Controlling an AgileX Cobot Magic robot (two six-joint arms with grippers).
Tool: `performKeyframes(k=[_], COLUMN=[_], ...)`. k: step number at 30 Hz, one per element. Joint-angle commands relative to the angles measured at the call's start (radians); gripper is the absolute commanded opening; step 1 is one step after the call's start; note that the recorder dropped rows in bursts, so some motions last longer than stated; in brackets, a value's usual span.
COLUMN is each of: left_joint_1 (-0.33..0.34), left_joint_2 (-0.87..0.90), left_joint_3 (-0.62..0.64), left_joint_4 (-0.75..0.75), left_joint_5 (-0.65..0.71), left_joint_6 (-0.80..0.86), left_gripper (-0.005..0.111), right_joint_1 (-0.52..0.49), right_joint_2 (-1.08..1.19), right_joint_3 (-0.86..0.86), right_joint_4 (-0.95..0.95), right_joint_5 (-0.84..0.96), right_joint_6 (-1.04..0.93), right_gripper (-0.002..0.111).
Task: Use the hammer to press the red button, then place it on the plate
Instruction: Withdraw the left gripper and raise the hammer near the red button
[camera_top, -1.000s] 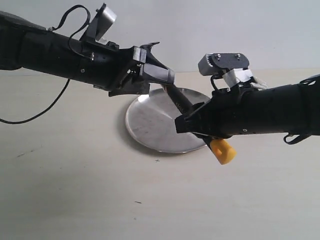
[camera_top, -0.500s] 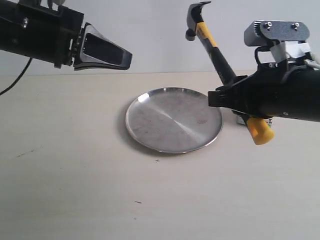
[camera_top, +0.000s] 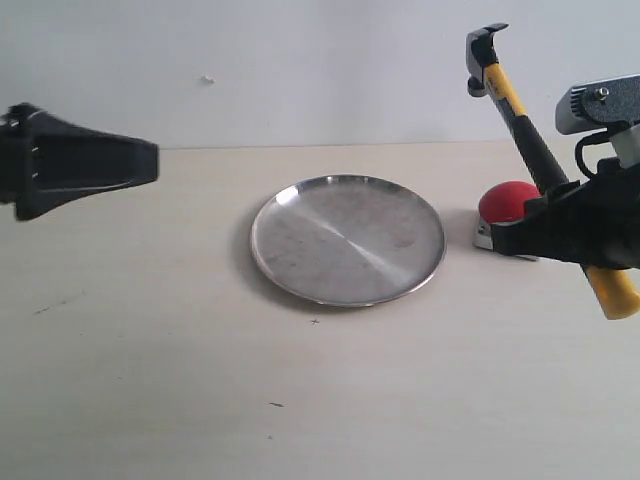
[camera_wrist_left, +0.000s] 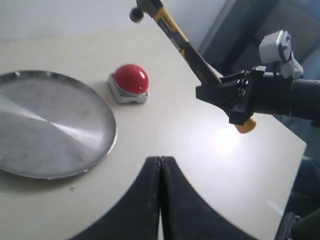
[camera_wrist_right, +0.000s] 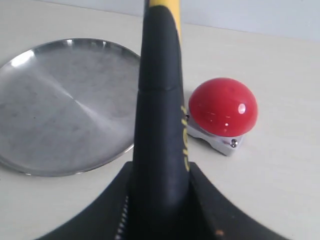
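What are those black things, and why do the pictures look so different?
They are a robot's two arms, each ending in jaws that pinch. One picture comes from a camera watching the whole pale table. The other two come from small cameras on the wrists, so the jaws look close. On the table lie a round shiny silver metal plate and a big red dome button on a grey base. The right jaws hold a small claw hammer with a black and yellow handle, head up. The left jaws are shut and empty.

A pale beige table (camera_top: 200, 400), flecked with small dark marks (camera_top: 275, 404), perhaps scuffs, meets a whitish wall (camera_top: 300, 70).
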Motion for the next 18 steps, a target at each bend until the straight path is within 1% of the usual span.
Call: performKeyframes(k=[1, 3, 6, 9, 14, 16, 18], left_joint_1=[0.001, 0.001, 0.001, 0.001, 0.001, 0.001, 0.001], left_joint_2=[-0.287, -0.439, -0.65, -0.815, -1.016, -1.029, -1.029], left_joint_3=[0.236, 0.335, 0.453, 0.546, 0.652, 0.686, 0.692], left_joint_4=[-0.193, -0.224, -0.252, -0.256, -0.256, -0.256, -0.259], left_joint_5=[-0.148, -0.211, -0.283, -0.333, -0.351, -0.349, -0.339], left_joint_6=[0.15, 0.172, 0.172, 0.168, 0.126, 0.126, 0.126], left_gripper=[0.0, 0.0, 0.0, 0.0, 0.0, 0.0, 0.0], right_joint_1=[0.002, 0.002, 0.002, 0.002, 0.002, 0.002, 0.002], right_joint_2=[-0.022, -0.022, -0.022, -0.022, -0.022, -0.022, -0.022], right_joint_3=[-0.01, -0.007, 0.001, 0.008, 0.018, 0.019, 0.019], right_joint_4=[-0.021, -0.021, -0.021, -0.021, -0.021, -0.021, -0.021], right_joint_5=[0.0, 0.0, 0.0, 0.0, 0.0, 0.0, -0.005], right_joint_6=[-0.015, -0.015, -0.015, -0.015, -0.015, -0.013, -0.013], right_gripper=[0.0, 0.0, 0.0, 0.0, 0.0, 0.0, 0.0])
